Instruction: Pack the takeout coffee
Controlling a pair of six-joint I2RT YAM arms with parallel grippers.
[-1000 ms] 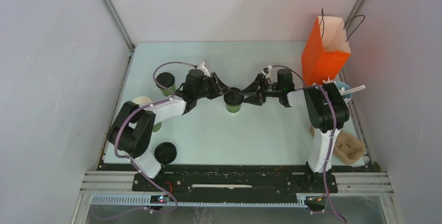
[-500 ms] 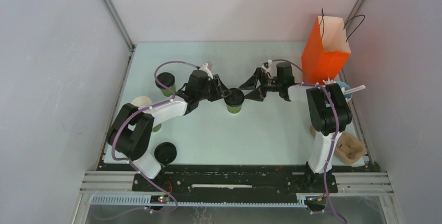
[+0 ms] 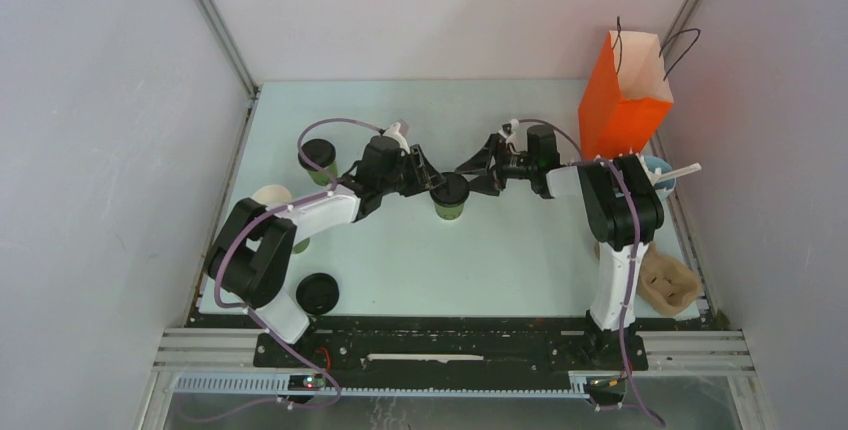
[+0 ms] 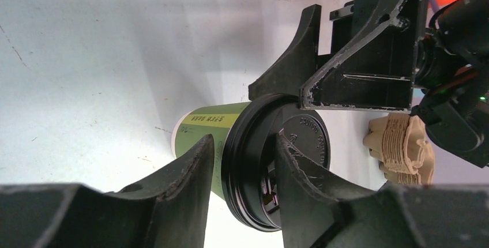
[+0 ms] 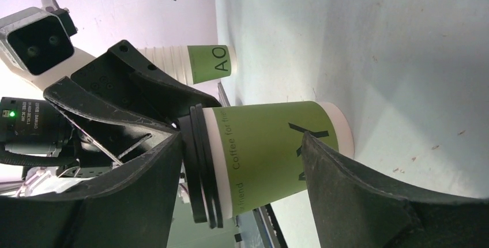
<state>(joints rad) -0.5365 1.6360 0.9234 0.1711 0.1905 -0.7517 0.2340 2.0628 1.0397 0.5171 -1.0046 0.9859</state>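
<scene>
A takeout coffee (image 3: 450, 196), olive-green with a black lid, stands mid-table. My left gripper (image 3: 432, 179) is part open astride its lid rim (image 4: 254, 161): one finger lies against the cup wall under the rim, the other on the lid top. My right gripper (image 3: 477, 169) stands open just right of the cup. In the right wrist view this cup (image 5: 271, 156) shows between the spread fingers of that gripper (image 5: 242, 138), and they do not touch it. A second lidded takeout coffee (image 3: 318, 159) stands at the back left.
An orange paper bag (image 3: 625, 100) stands open at the back right. A brown cardboard cup carrier (image 3: 668, 285) lies at the near right edge. A lidless cup stack (image 3: 272, 197) and a loose black lid (image 3: 317, 293) sit near the left arm.
My left gripper stayed at the middle cup's lid. My right gripper stayed close by the cup, shifted slightly to the back and widened.
</scene>
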